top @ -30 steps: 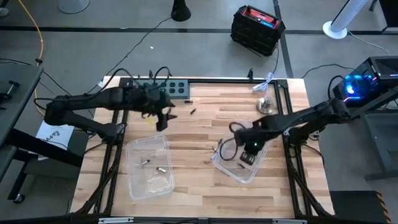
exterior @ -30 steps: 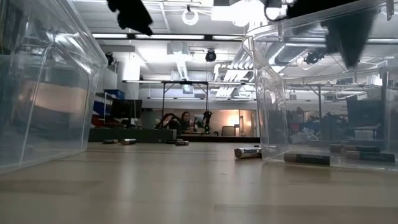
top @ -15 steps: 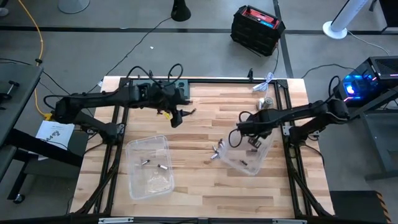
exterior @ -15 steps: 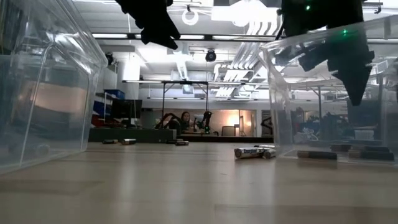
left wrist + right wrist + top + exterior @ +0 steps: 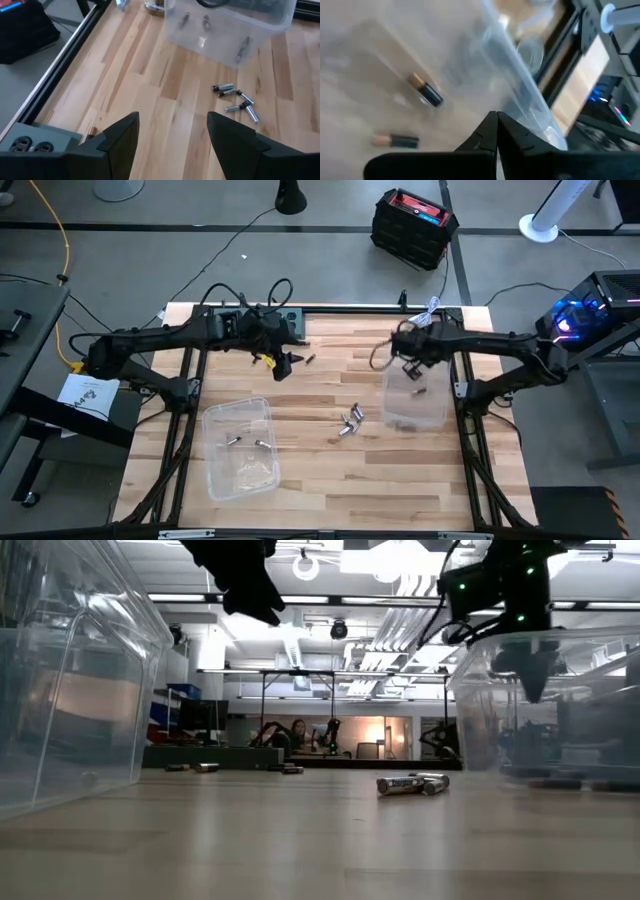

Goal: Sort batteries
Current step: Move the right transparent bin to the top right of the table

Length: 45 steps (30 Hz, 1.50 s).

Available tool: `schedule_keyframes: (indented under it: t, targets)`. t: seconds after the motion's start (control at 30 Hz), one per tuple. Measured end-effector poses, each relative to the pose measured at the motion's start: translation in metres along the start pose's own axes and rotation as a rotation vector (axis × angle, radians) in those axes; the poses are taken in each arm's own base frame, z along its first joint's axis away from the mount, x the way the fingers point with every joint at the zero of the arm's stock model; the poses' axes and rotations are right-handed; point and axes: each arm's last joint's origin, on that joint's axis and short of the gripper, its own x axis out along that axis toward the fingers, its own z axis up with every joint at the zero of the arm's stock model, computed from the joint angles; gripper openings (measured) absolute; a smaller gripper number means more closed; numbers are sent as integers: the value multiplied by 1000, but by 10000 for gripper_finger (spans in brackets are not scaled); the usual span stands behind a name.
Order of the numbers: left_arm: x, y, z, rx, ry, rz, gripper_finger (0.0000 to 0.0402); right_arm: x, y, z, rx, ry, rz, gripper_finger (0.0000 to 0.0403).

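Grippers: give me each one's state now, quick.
Left gripper: open, empty.
Right gripper: shut, empty.

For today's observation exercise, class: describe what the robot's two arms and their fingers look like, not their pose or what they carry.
Both arms are dark, nearly black, slim and jointed, with loose black cables looping near each wrist. The left gripper ends in two broad, flat black fingers, with a small yellow marking close behind it. The right gripper has black fingers tapering to a point, and small green indicator lights glow on its wrist.

The wooden table (image 5: 320, 470) carries two clear plastic bins, lower left (image 5: 241, 448) and right of centre (image 5: 417, 398), with loose batteries (image 5: 349, 420) clustered between.
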Motion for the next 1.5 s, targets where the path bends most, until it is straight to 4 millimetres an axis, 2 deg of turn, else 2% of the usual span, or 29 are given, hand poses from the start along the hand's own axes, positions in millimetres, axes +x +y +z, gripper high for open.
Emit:
schedule_keyframes:
  t: [0.3,0.67,0.77,0.9,1.0,1.07,1.13,1.23,1.33,1.5]
  targets:
    - [0,1,-3,-12,31,4,225,7,-5,47,168,-276,211,0]
    - [-1,1,-4,11,40,6,225,-3,-14,84,378,-552,416,0]
    - [-1,3,-4,9,41,10,225,-18,-21,91,367,-606,470,0]
    - [-1,6,-4,2,41,18,225,-55,-37,96,277,-691,484,0]
    - [-1,7,-4,0,41,21,225,-84,-40,94,197,-742,638,0]
    - [-1,7,-4,0,42,20,225,-104,-32,91,110,-758,844,0]
    - [-1,7,-4,1,42,20,225,-118,-14,82,-7,-730,1018,0]
    - [-1,7,-4,0,42,20,225,-128,25,60,-127,-649,1111,0]
    - [-1,7,-4,0,41,20,225,-121,65,33,-200,-524,1117,0]
    - [-1,7,-4,0,44,20,225,-93,119,-9,-206,-288,1048,15]
